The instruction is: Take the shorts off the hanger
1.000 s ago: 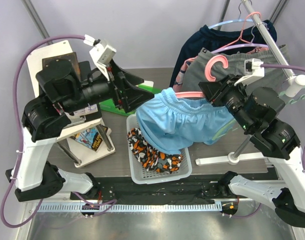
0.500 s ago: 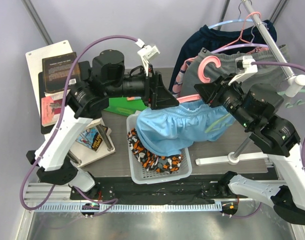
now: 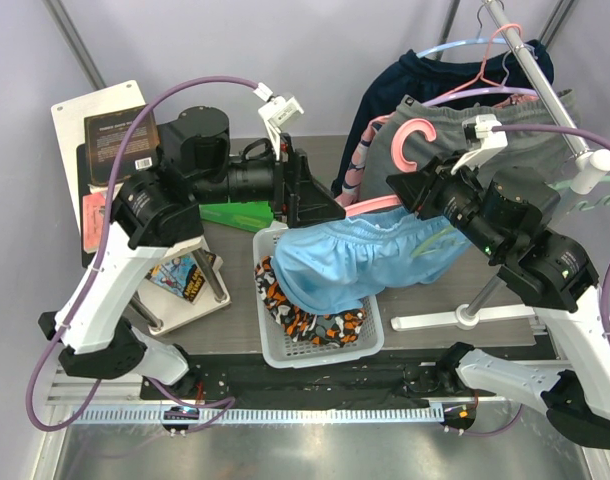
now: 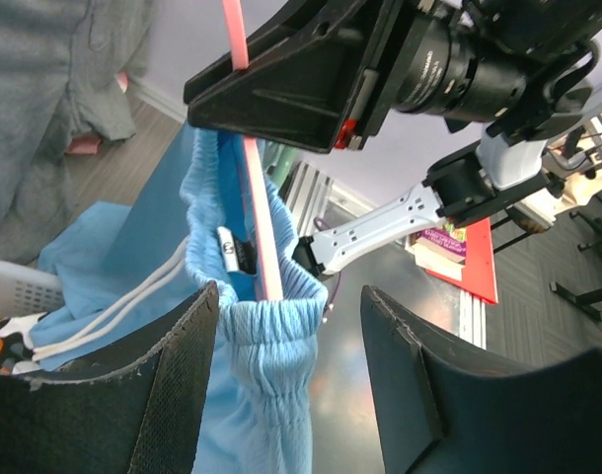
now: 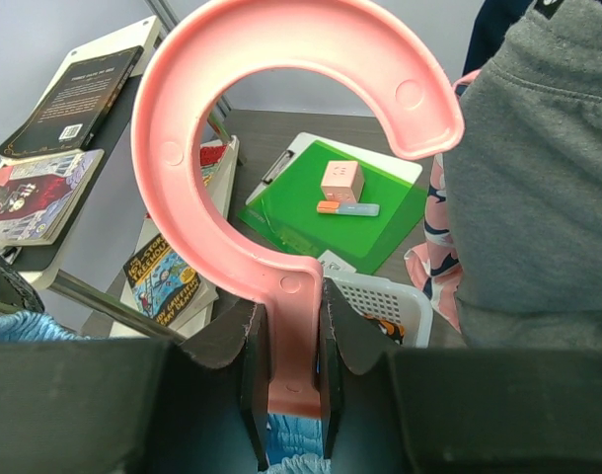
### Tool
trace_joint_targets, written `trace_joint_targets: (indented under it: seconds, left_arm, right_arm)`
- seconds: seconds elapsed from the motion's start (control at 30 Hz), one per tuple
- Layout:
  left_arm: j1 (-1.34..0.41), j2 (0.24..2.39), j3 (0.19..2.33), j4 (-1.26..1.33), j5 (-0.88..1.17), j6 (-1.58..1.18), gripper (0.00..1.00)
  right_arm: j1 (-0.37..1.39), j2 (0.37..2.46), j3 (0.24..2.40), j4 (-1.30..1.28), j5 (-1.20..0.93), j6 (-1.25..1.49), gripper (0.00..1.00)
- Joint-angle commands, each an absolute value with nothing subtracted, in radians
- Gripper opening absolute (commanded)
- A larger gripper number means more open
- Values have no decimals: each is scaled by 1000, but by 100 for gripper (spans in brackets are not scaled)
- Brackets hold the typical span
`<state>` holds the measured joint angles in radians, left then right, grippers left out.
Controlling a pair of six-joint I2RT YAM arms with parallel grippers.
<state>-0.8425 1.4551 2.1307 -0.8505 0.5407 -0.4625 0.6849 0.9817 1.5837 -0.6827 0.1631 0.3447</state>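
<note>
The light blue shorts (image 3: 375,260) hang by their waistband from a pink hanger (image 3: 410,135), drooping over the white basket (image 3: 370,340). My right gripper (image 3: 413,197) is shut on the hanger's neck just below the hook (image 5: 232,128); in the right wrist view both fingers (image 5: 254,336) press the pink stem. My left gripper (image 3: 323,208) is at the hanger's left end. In the left wrist view it (image 4: 291,294) stands open around the gathered waistband (image 4: 266,336), which touches only the left finger. The pink bar (image 4: 260,227) and a small label (image 4: 232,252) sit just beyond. The camouflage shorts (image 3: 305,315) lie in the basket.
Grey shorts (image 3: 495,130) and a dark navy garment (image 3: 415,85) hang on the rack pole (image 3: 545,80) at the back right, whose base (image 3: 465,318) lies right of the basket. A green clipboard (image 3: 250,212) and books (image 3: 120,135) are on the left.
My left arm has swung right from the left side, bringing its gripper to the waistband's left end, jaws narrowing a little. The right gripper and hanger shifted slightly left.
</note>
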Motion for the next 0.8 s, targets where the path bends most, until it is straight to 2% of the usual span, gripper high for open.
trace_joint_targets:
  seconds: [0.0,0.2,0.3,0.37,0.4,0.53,0.67,0.77]
  left_arm:
    - [-838,1416,2108,-887,526,-426,59]
    - [-836,1437,2149,-904,512,-414,44]
    - [-838,1431,2146,-897,503,-408,42]
    - [-838,1433,2151,-902,512,-407,33]
    - [-838,1437,2151,-905,512,-407,23]
    - [-838,1425,2151,-887,502,-400,1]
    - [-838,1387,2134,-865,440,-377,0]
    - [-838,1330,2091,-839,399,-344,0]
  right_arm:
    - [684,963,1614,-617,172,344,1]
    - [686,959,1608,-618,181,345,1]
    - [684,956,1601,-618,181,350,1]
    - [684,953,1601,-620,183,353,1]
    - [686,951,1600,-620,183,354,1]
    - [684,953,1594,-627,204,356,1]
    - [684,950,1591,-637,261,379,1]
    - [684,927,1574,-632,380,426,1]
